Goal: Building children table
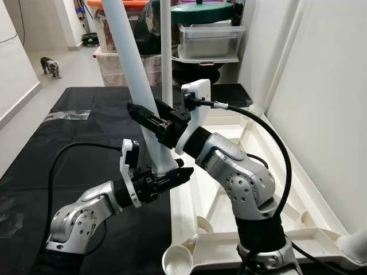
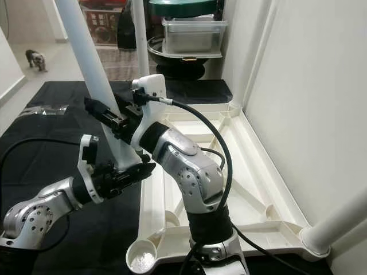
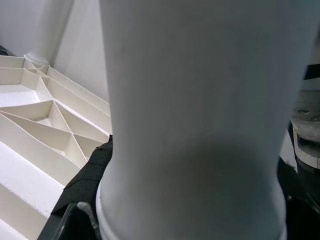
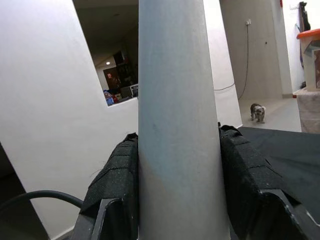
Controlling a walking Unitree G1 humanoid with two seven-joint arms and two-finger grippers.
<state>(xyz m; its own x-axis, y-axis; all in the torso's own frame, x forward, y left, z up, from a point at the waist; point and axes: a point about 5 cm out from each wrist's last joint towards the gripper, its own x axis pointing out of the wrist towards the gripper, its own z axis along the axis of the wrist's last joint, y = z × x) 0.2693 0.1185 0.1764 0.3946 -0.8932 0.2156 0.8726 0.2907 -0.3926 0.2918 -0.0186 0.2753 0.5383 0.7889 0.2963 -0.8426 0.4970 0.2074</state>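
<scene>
White table leg (image 1: 133,74) is held tilted in the air, rising toward 11 o'clock from above the left edge of the upside-down white tabletop (image 1: 269,189), which is lying on a black mat (image 1: 74,149). Right gripper (image 1: 150,121) is clenching the leg partway up, fingers (image 4: 250,170) pressing both sides of it in the right wrist view. Left gripper (image 1: 175,175) is sitting at the leg's base, black fingers closing around it. A second leg (image 1: 166,51) is standing upright at 12 o'clock behind. Small dog (image 1: 50,66) is walking on the floor at 10 o'clock. Plastic bins (image 1: 209,40) are stacked at 1 o'clock.
</scene>
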